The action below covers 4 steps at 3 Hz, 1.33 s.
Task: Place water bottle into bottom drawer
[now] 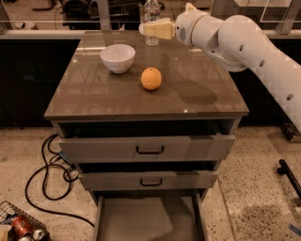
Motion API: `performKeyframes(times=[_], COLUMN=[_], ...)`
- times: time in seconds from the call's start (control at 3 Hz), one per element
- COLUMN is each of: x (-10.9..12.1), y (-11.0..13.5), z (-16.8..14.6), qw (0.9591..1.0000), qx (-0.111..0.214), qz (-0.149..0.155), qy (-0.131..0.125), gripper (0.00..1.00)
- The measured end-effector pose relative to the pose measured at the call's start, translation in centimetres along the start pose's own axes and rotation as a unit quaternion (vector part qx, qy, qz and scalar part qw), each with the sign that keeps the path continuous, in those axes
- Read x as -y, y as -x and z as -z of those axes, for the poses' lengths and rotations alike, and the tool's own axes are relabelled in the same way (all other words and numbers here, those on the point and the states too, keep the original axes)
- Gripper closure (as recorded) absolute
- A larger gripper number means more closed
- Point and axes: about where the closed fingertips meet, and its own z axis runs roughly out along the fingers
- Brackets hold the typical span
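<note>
The tool (149, 29) is at the bottle (151, 8) on the worktop's (188, 94) back edge; whether it grips cannot be told. The bottom drawer (148, 219) stands open.

arm (244, 42): white, smooth rounded shells | small dark holes along its side | pincer (149, 29): cream-yellow, at far edge of the table (197, 101)

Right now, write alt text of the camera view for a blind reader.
The cream claw of a white robot arm is at the small clear plastic water bottle at the back of a brown cabinet top; the grey bottom drawer stands open below.
</note>
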Motion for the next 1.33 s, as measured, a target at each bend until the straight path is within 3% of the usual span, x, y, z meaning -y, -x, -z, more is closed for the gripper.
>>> performKeyframes(times=[0.33,0.67,1.33], x=[0.9,2.9,7.5], y=[-1.0,-1.6,-2.7], z=[-1.6,-4.6,-9.6], qw=[0.9997,0.9978,0.9892], qx=[-0.007,-0.007,-0.001], qz=[-0.019,-0.045,-0.086], qy=[-0.014,-0.048,-0.119], gripper=[0.0,0.0,0.0])
